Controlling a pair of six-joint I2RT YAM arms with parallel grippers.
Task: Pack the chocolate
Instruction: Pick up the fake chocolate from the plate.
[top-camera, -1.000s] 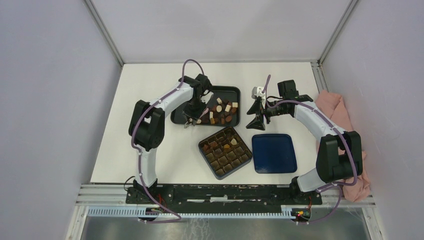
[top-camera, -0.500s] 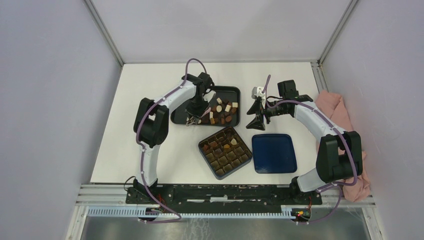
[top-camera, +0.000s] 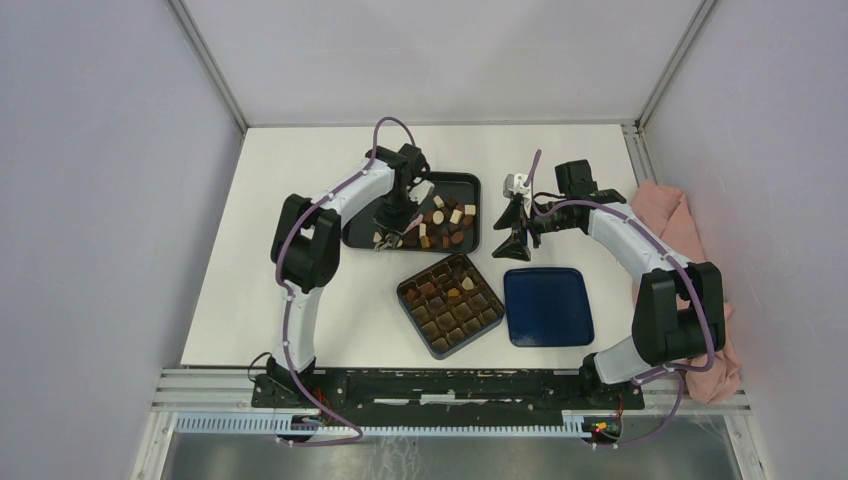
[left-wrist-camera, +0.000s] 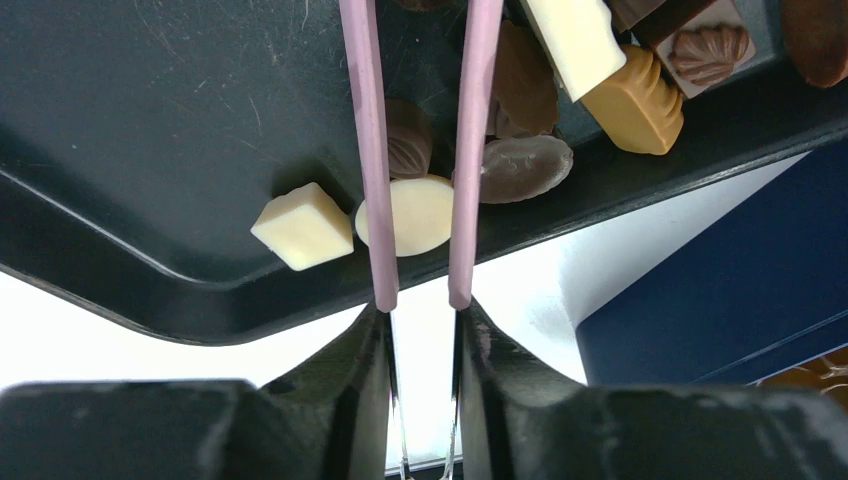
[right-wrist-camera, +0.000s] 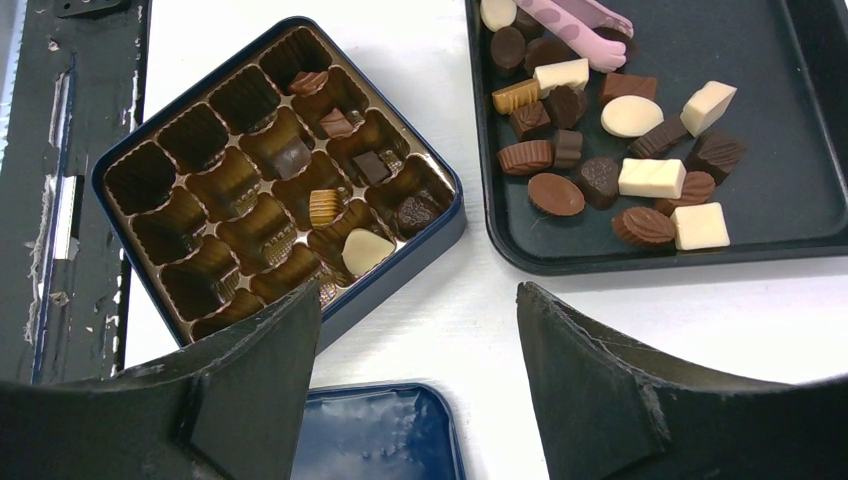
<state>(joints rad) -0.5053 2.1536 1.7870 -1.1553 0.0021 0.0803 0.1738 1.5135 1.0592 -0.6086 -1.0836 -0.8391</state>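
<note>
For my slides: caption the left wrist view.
Pink tweezers held by the left gripper extend over a cream oval chocolate in the black tray.

Overhead view: bright, even and diffuse, lit from above; throws only short, soft shadows onto the white table (top-camera: 300, 180). Soft in fine detail, with no bending at the edges.

Left wrist view: burns out to pure white at lower centre and lower left. Blurs the left gripper fingers (left-wrist-camera: 340, 385) along the bottom edge; holds the pink tweezers (left-wrist-camera: 365, 150) and the chocolate (left-wrist-camera: 415, 215) in focus.

Right wrist view: mirrors bright patches in the blue tray (right-wrist-camera: 375, 435) at bottom centre. Softens the right gripper fingers (right-wrist-camera: 620, 400) at the lower corners.
</note>
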